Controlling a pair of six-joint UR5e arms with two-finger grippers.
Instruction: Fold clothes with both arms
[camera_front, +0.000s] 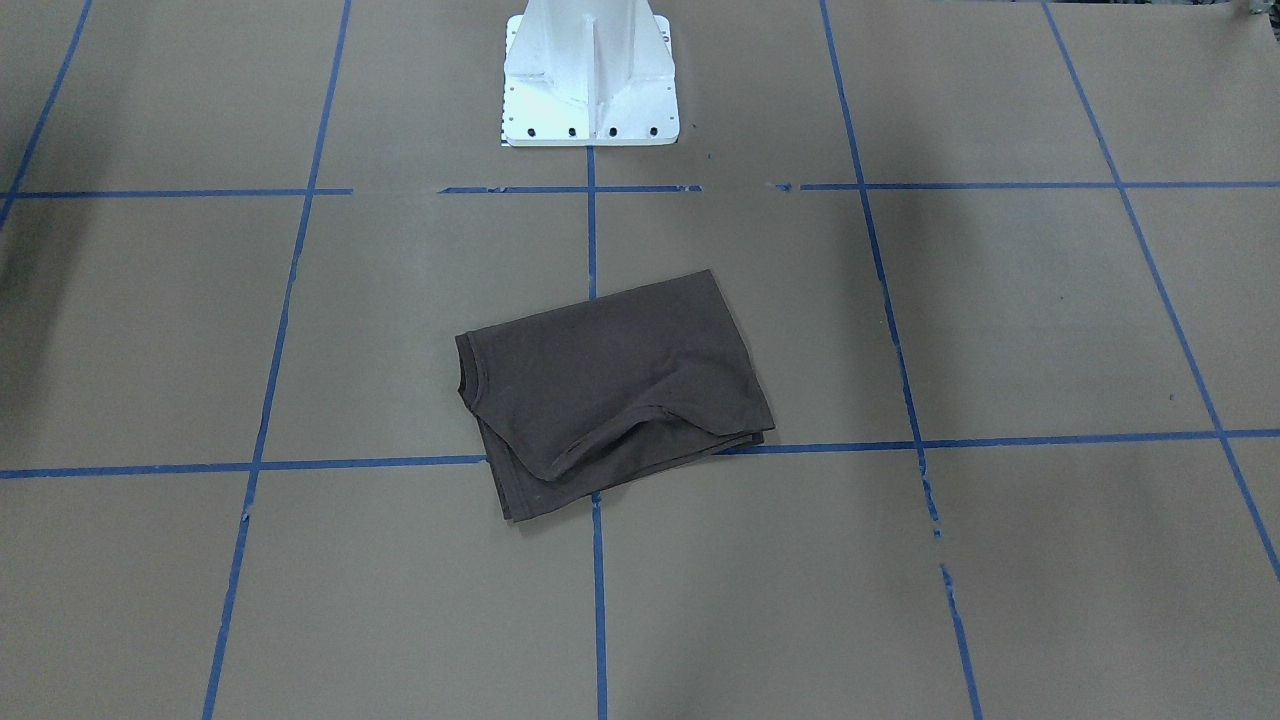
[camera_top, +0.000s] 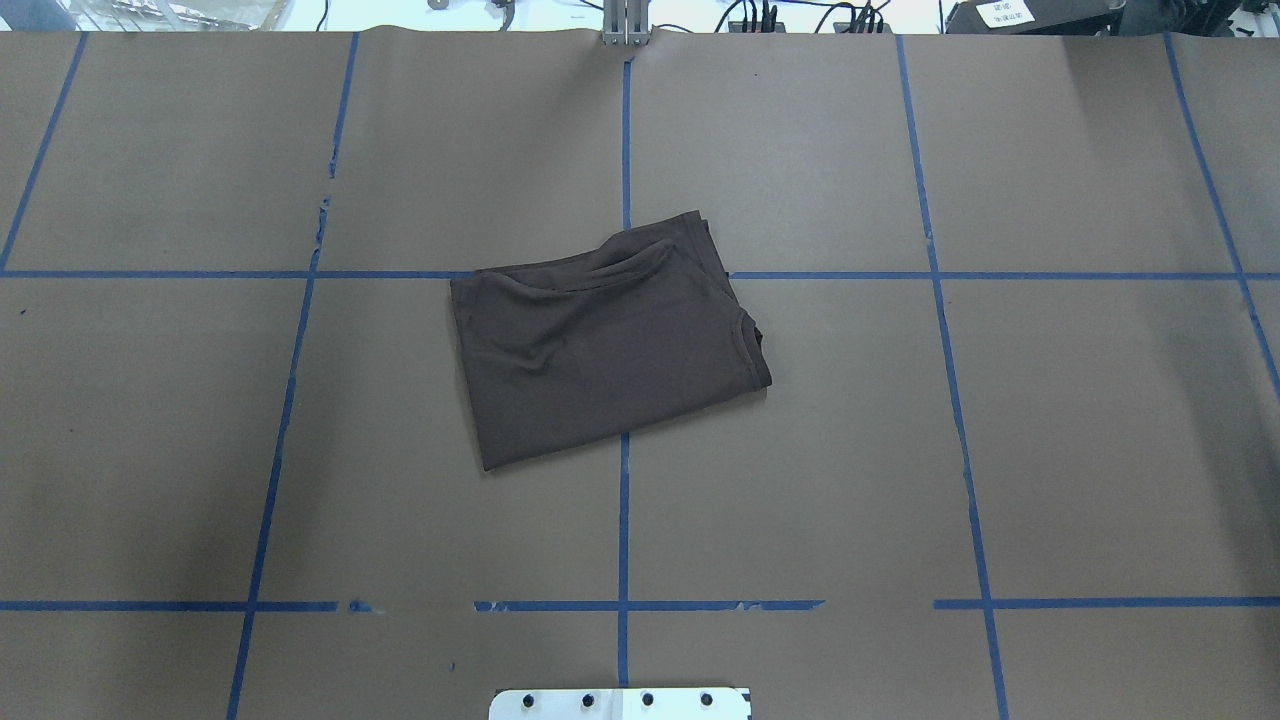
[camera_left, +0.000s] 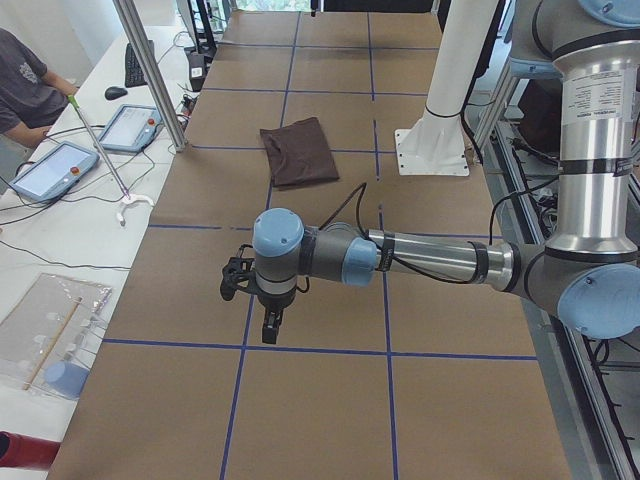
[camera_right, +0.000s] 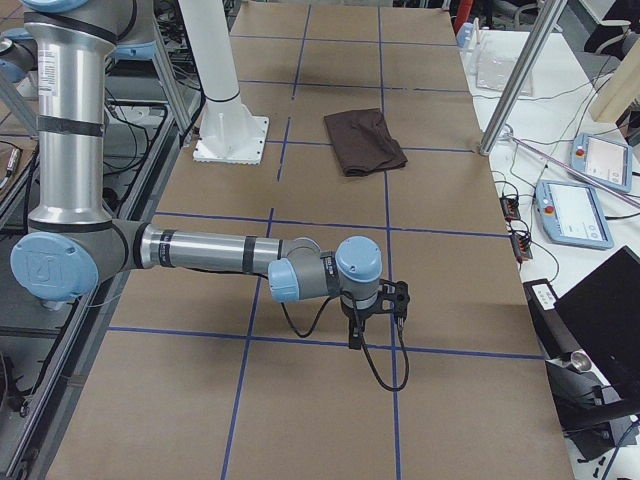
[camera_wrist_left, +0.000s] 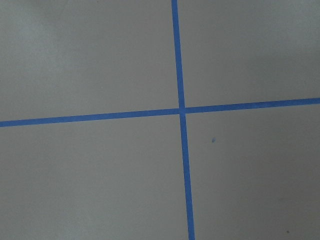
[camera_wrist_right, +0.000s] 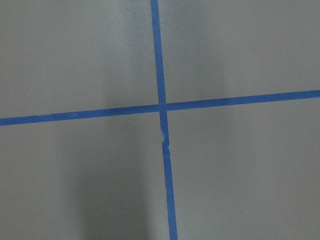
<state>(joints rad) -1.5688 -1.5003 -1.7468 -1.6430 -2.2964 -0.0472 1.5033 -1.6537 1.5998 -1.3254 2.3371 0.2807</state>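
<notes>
The dark brown T-shirt (camera_front: 610, 385) lies folded into a compact rectangle at the middle of the table (camera_top: 600, 350), its collar edge on the overhead view's right side. It also shows in the side views (camera_left: 298, 152) (camera_right: 365, 142). Neither arm touches it. My left gripper (camera_left: 270, 325) hangs pointing down over the brown paper far out on the table's left end; I cannot tell whether it is open or shut. My right gripper (camera_right: 353, 336) hangs likewise far out on the right end, and its state is equally unclear. Both wrist views hold only paper and blue tape.
Brown paper with a blue tape grid (camera_top: 624, 605) covers the table. The white pedestal base (camera_front: 590, 75) stands at the robot's side. A person (camera_left: 25, 85) sits beside tablets (camera_left: 52, 168) on a side bench. A metal post (camera_left: 150, 70) rises at the table's edge.
</notes>
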